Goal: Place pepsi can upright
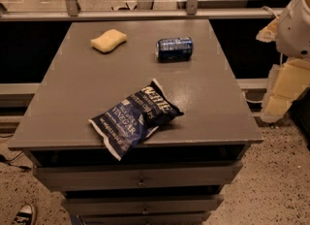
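Observation:
The pepsi can (174, 48) is dark blue and lies on its side at the back right of the grey table top (87, 88), its long axis running left to right. Nothing touches it. My gripper (283, 93) hangs with its cream-coloured parts pointing down at the right edge of the view, off the table's right side. It is well to the right of the can, nearer than it, and holds nothing that I can see.
A yellow sponge (109, 40) lies at the back left. A dark blue crinkled chip bag (135, 117) lies near the front edge, partly overhanging it. Drawers (140, 178) sit below the top. A railing (145, 14) runs behind the table. A shoe (22, 215) shows at bottom left.

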Robot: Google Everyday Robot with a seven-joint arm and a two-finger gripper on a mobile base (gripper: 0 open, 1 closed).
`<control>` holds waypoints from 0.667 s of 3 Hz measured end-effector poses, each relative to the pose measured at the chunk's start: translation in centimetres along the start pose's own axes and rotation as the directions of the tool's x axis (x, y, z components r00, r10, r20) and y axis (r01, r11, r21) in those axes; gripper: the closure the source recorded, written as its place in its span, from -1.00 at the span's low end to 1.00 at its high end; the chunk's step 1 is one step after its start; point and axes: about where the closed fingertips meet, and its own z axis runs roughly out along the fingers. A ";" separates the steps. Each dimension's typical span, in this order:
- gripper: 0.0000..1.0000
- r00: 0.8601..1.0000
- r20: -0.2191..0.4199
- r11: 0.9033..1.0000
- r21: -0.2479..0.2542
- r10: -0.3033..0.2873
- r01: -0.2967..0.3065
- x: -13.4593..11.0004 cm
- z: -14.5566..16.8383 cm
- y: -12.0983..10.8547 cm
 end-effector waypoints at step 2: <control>-1.00 0.998 0.057 0.998 0.056 -0.021 0.018 -0.4 -0.7 -4.1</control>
